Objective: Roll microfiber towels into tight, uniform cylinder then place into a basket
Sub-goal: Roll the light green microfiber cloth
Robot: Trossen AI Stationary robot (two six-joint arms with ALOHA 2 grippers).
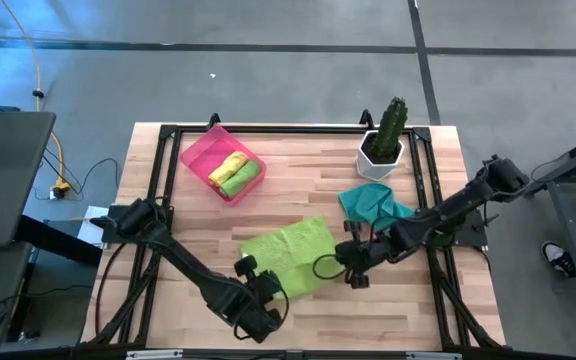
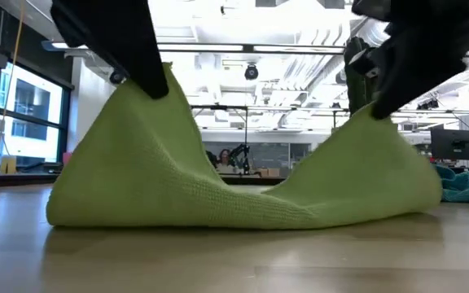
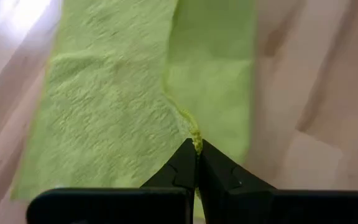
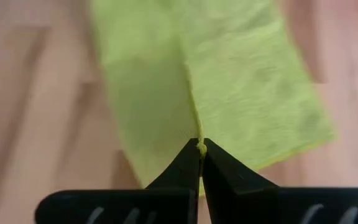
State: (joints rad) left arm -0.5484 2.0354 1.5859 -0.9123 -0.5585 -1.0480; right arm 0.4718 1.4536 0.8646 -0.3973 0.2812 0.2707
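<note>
We are seeing both arms reaching low over the wooden table (image 1: 298, 190), each pinching a corner of the large lime green towel (image 1: 290, 256). The left gripper (image 3: 197, 151) is clamping the near corner, the right gripper (image 4: 200, 148) the opposite one, both lifting it into two peaks. The basket (image 1: 200, 153) is sitting at the far left, holding two rolled towels (image 1: 234, 172). The teal towel (image 1: 372, 203) is lying near the cactus pot (image 1: 381, 155).
</note>
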